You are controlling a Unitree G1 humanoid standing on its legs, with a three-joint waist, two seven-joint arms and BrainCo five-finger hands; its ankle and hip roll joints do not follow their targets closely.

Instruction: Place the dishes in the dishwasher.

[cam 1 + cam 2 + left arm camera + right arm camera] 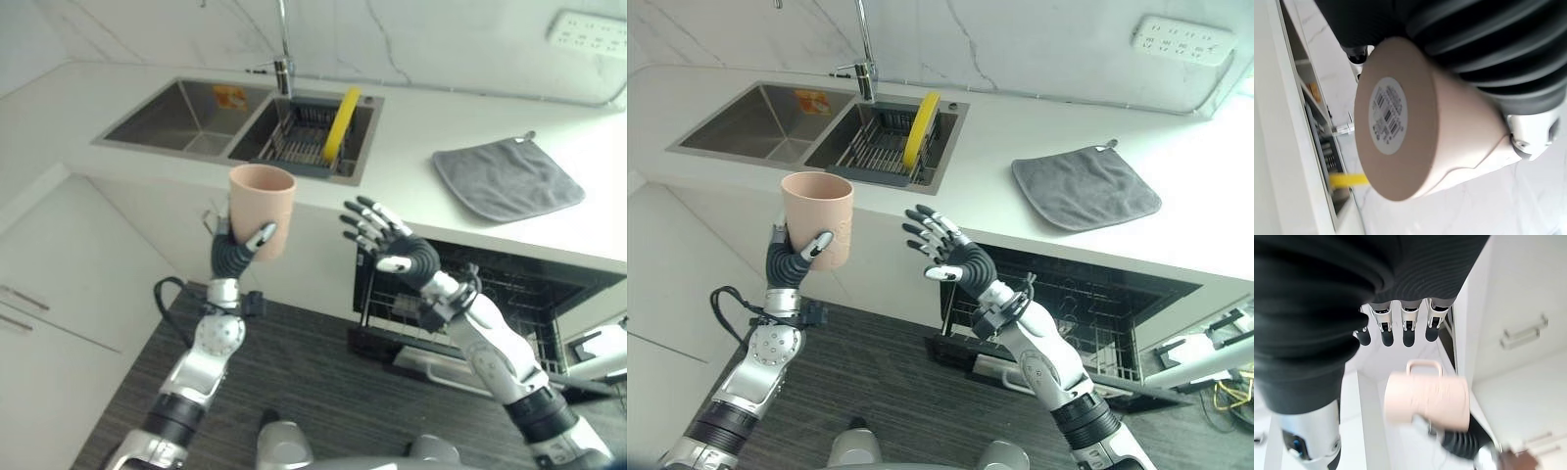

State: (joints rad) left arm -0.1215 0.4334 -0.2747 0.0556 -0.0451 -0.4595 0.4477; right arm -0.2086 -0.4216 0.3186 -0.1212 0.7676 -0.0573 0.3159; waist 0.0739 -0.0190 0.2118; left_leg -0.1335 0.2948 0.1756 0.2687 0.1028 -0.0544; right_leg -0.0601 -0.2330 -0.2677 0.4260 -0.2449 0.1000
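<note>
One pink mug [262, 208] is upright in the left robot hand [235, 252], fingers curled round its lower wall, raised in front of the desk [411, 147] edge. A barcode sticker [1387, 114] marks its base. One yellow plate [341, 123] stands in the sink rack [304, 139]. The right robot hand [387, 242] is spread and empty, beside the mug and above the open dishwasher [509, 294]. One grey cloth [507, 177] lies on the desk.

Two silver-grey arms have rounded metal segments with black bands. The left hand [238, 251] and right hand [384, 238] wear dark ribbed covers, with silver fingers ending in dark tips.
</note>
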